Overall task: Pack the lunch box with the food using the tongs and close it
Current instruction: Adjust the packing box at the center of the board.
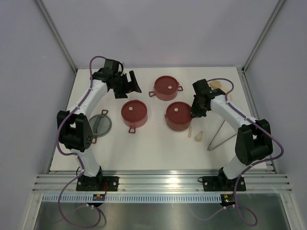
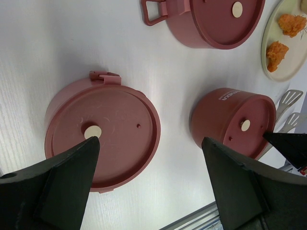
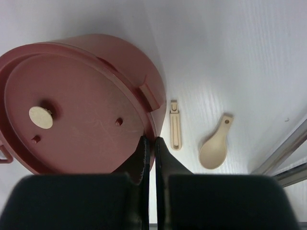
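Right wrist view: right gripper (image 3: pixel 149 143) pinched together at rim of round matte dark-red lunch box bowl (image 3: pixel 76 103), disc lid on, cream knob; whether rim is caught, cannot tell. Beige spoon (image 3: pixel 214 149) right of fingers. Left gripper (image 2: pixel 151 158) spread wide above three lidded bowls. Cream plate (image 2: pixel 271 62) beyond holds orange crumbed food (image 2: pixel 291 24). Slim silver V tongs (image 1: pixel 221 136) lie right of right gripper.

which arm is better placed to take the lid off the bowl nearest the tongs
Right, most likely. Its claw is shut at the rim of that bowl's lid, with the tongs just beside that arm. The left claw hangs open across the table.
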Tool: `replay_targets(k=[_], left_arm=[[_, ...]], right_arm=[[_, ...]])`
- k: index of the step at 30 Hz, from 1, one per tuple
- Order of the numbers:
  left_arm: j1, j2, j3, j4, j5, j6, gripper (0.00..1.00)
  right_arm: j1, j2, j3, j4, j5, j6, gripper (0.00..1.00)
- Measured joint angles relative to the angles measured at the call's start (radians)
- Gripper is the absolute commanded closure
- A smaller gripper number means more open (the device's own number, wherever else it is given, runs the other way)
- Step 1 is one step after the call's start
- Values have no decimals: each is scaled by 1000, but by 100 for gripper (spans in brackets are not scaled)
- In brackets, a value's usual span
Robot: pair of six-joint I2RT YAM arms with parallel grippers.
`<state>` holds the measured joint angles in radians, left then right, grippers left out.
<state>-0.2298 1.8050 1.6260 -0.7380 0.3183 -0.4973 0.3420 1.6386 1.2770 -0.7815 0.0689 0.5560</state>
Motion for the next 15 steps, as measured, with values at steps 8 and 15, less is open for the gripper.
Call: replay_targets(k=[8, 15], left_arm=[[0, 0, 0, -2, -2, 1, 8], [-1, 0, 2, -4, -2, 4, 7]], right_arm=[[28, -102, -137, 70, 10, 305, 100], [80, -95, -144, 113, 11, 470, 83]])
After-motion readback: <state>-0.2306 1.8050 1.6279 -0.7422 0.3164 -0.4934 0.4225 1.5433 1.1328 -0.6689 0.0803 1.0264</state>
